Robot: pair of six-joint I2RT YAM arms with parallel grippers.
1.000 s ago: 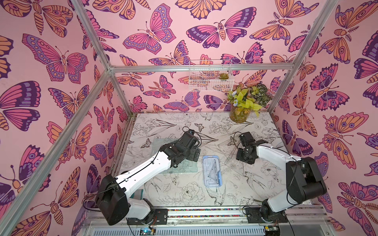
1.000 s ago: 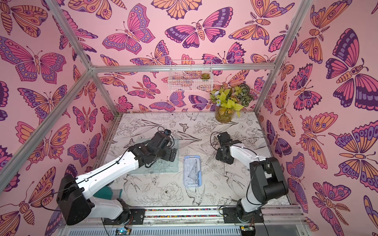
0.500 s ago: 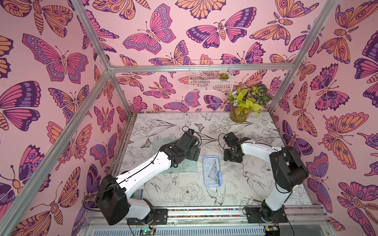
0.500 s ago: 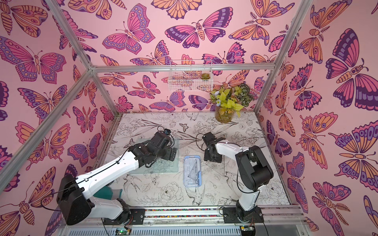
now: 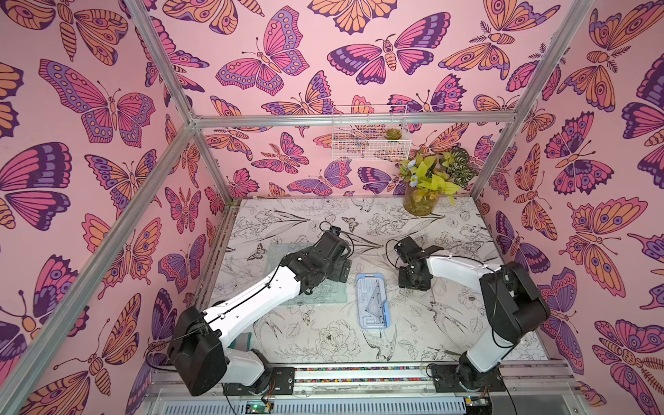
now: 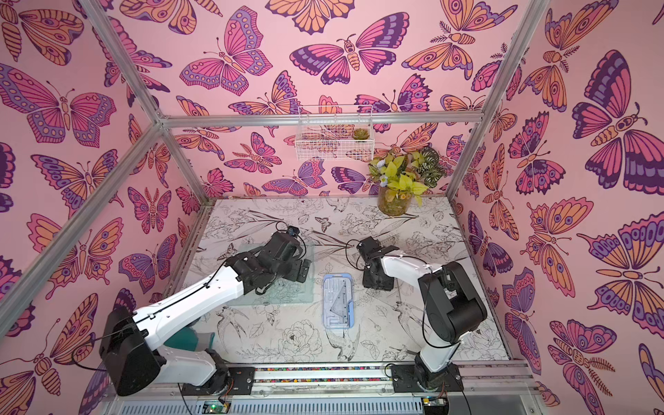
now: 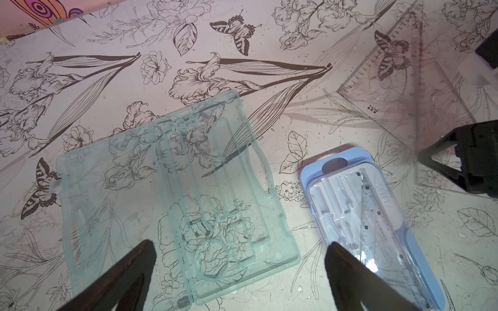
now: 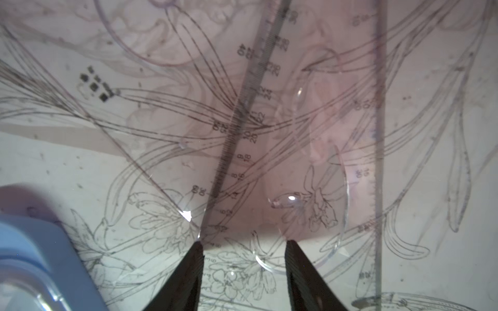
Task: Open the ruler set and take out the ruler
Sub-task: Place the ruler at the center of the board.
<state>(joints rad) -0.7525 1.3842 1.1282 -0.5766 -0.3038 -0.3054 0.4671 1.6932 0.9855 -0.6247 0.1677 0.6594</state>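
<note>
- the flowered surface point(image 5: 449, 323) carries everything, and the blue ruler set point(image 5: 372, 301) lies flat near its middle, so that's our marker.
- left arm point(image 5: 251, 301) reaches in on the set's left and right arm point(image 5: 463, 267) bends in on its right: two arms, two tools.
- far behind the set sit one wire basket point(image 5: 370, 138) on the wall and one plant jar point(image 5: 418, 201), both well clear.
- just left of the set, a see-through teal case point(image 7: 172, 194) lies spread open and looks empty. that makes two cases.
- inside the set's tray i see one triangle and one scale strip. whether a clear lid covers them, i can't tell.
- right of the set, toward the back wall, loose clear rulers point(image 7: 398, 88) lie overlapped. there are at least two triangles, plus a straight scale and a curved edge in the right wrist view. the exact count is unclear.
- the danger here, i'd say, is that thin plastic lying flush gives the tips little edge. a squeeze could skate off or shove the pile.
- the overlap could bring two pieces up together, or let one tip off and drop.
- left tool point(image 7: 239, 243) hangs above the teal case, gaping wide and holding nothing.
- right tool point(image 8: 244, 242) is down at the loose rulers, jaws partway apart with the print showing between them. i can make out no grip.
- a sideways slip there could knock the set, which is just beside it.
</note>
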